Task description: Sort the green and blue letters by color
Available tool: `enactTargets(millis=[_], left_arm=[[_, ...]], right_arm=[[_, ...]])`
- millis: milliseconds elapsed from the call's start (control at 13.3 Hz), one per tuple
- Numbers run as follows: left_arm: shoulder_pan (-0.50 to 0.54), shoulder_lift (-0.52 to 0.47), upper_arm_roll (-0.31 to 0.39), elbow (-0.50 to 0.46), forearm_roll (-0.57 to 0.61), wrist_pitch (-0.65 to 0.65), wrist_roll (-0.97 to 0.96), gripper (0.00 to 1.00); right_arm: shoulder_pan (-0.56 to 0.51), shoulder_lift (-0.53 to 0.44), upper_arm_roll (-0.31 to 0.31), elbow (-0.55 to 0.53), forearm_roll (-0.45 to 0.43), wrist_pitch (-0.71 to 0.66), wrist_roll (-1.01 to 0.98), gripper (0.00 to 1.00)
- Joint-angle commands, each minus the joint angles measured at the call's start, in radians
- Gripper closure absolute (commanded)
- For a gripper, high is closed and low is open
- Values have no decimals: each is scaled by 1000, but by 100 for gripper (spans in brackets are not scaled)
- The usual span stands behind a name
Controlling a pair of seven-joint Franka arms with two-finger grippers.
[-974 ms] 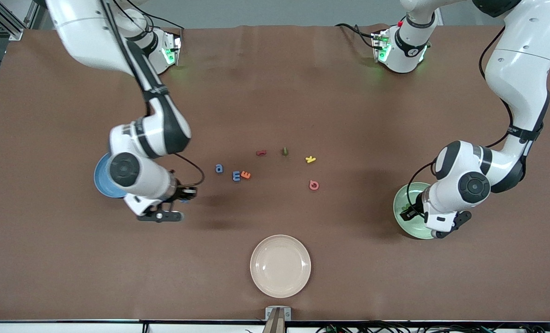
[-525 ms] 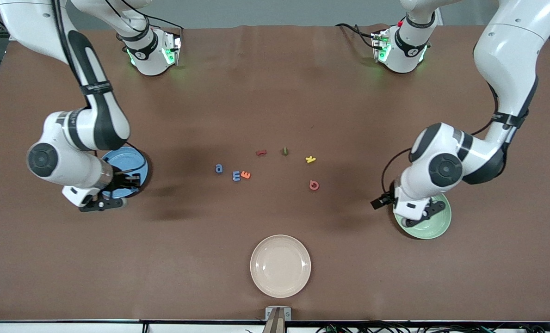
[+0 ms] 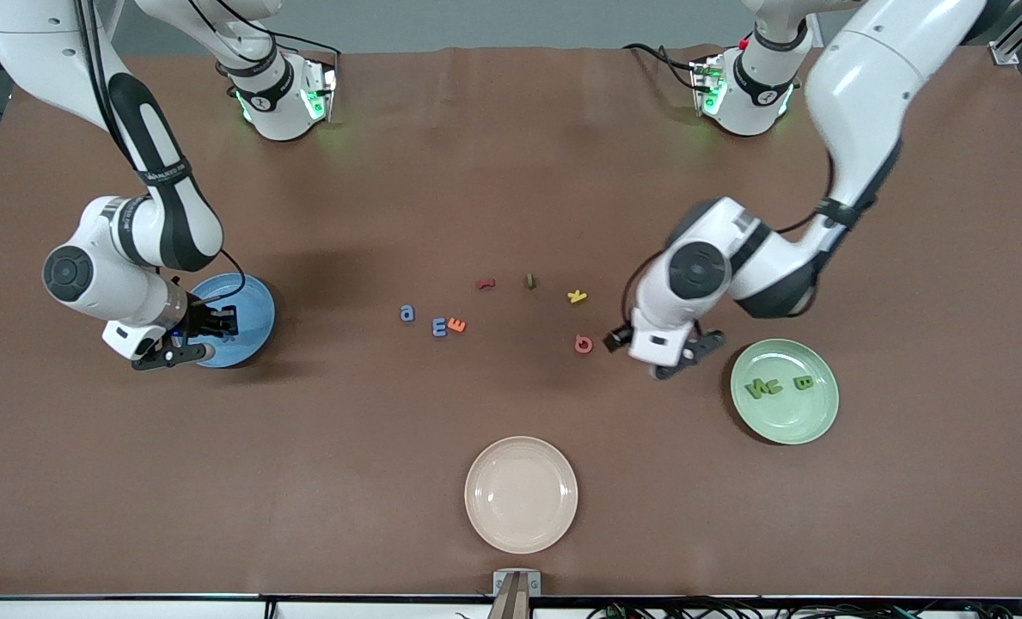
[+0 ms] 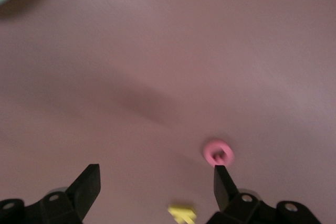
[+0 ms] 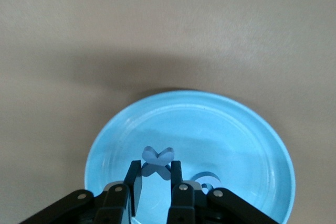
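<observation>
Right hand [image 3: 205,331] is over the blue plate [image 3: 253,297] at the right arm's end of the table. Its fingers [image 5: 135,182] are clamped on a blue x [image 5: 157,161], which is held just above the plate's floor. A second blue letter [image 5: 203,180], pale and curved, lies in the plate beside the fingers; partly hidden, shape unclear.

Left hand [image 3: 639,340] is over bare table between the pink Q [image 3: 584,345] and the green plate [image 3: 820,417]. In the left wrist view its fingers [image 4: 88,184] stand wide apart with nothing between them; the Q and the yellow K [image 3: 577,297] show on the table below.

Green plate sits at the left arm's end of the table. Three green letters lie in it: the N [image 3: 757,389] and u [image 3: 774,387] touching side by side, the B [image 3: 804,383] a little apart.

Still on the table near the middle:
- blue a [image 3: 406,313], toward the right arm's end
- blue E [image 3: 439,327], just beside the orange E [image 3: 456,325]
- dark red letter [image 3: 486,283]
- dark green bit [image 3: 529,281], between the red letter and the K

Cream plate [image 3: 521,494] lies nearest the front camera, nothing in it.
</observation>
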Motion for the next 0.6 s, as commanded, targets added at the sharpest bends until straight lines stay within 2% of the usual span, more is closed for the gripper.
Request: enactTargets(millis=[0,150,225,375,525], left_arm=[[-98,56,9,19,49,131,-154,12],[-167,74,49,20,119,167,-211,20],[-253,86,70,20,125,168,-258,27],[-293,114,72,20,130,168,-259,31],[-345,114,111,20,130,168,-266,31]], right_arm=[[-21,-34,17,-68,-18,46,-9,86],[-21,-34,17,-77,-18,50,-7,63],[26,-43,19,-74,-18,37,45,30],[75,-43,19,-73,-18,37,109,17],[94,-43,19,-73,-18,35,132,14]])
